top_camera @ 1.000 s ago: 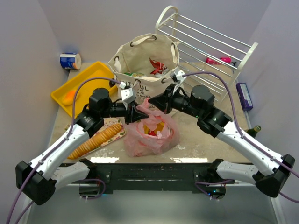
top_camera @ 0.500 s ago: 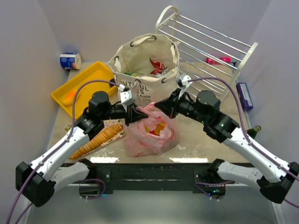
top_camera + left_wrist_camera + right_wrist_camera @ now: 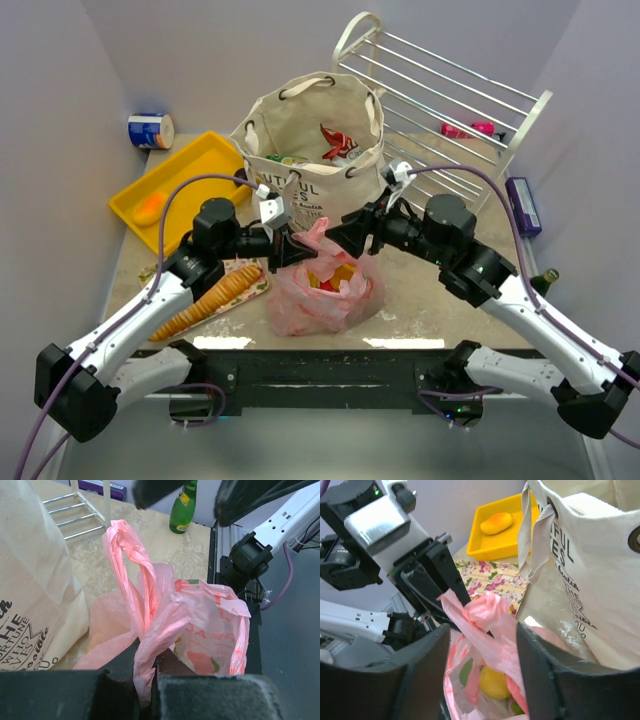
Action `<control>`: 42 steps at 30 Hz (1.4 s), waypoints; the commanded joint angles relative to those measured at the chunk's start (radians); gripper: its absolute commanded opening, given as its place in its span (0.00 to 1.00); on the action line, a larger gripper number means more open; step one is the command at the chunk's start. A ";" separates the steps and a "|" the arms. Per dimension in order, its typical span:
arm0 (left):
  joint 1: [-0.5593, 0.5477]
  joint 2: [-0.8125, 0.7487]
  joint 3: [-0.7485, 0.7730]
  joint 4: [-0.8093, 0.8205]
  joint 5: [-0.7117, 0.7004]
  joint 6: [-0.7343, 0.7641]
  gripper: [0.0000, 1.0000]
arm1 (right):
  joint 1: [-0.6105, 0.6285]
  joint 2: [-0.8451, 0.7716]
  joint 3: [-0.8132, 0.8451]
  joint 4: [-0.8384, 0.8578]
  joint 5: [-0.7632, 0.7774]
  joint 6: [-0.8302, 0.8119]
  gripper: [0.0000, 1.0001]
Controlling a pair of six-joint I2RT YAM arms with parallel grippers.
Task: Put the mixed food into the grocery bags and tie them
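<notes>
Tying stage, by my read. The pink plastic bag (image 3: 318, 298) is sitting mid-counter by the near edge, yellow fruit (image 3: 493, 682) inside. Left gripper (image 3: 291, 247) is clamping a bag handle (image 3: 131, 555). Right gripper (image 3: 347, 237) is hovering beside it, jaws apart. Next move is calling for the right to close on the handle, then cross.

Top camera looks down from behind; both wrist cameras closely face the pink bag (image 3: 215, 615).

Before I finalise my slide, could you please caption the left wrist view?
Left gripper pinches a handle of the pink plastic bag beside the canvas tote.
</notes>
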 commanded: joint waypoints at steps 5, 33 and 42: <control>0.001 0.012 0.027 -0.002 0.028 0.038 0.00 | -0.002 0.122 0.131 0.009 0.013 0.062 0.73; 0.003 0.024 0.000 0.007 -0.008 0.028 0.23 | -0.004 0.062 0.140 -0.078 0.142 -0.023 0.00; 0.001 0.018 0.006 0.013 -0.129 -0.027 0.00 | 0.037 -0.019 0.004 -0.048 0.011 0.070 0.00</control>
